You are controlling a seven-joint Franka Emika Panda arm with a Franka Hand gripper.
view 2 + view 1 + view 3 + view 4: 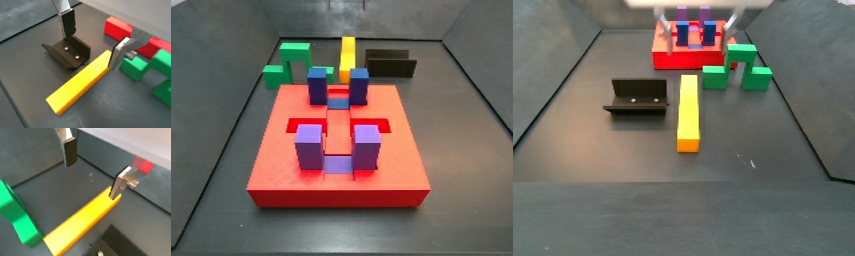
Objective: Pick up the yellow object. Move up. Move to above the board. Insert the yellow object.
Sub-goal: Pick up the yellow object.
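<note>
- the tool (93,39) hangs above the dark floor with its two silver fingers spread wide apart and nothing between them; in both wrist views one finger (69,151) is clear of everything and another finger (121,52) sits just beside the far end of the yellow object (81,81).
- in a wrist view the tool (92,172) is over bare floor next to that end of the bar.
- the yellow object (688,111) lies flat on the floor, untouched, its long axis running from 12 to 6 o'clock in a side view.
- the fixture (639,97) stands at 9 o'clock of the bar, near it but apart.
- the green arch-shaped block (738,67) lies at 1 o'clock of the bar.
- the board (337,151), red with blue and purple uprights, lies beyond the green block; in a side view the bar (346,51) shows behind it at 12 o'clock.
</note>
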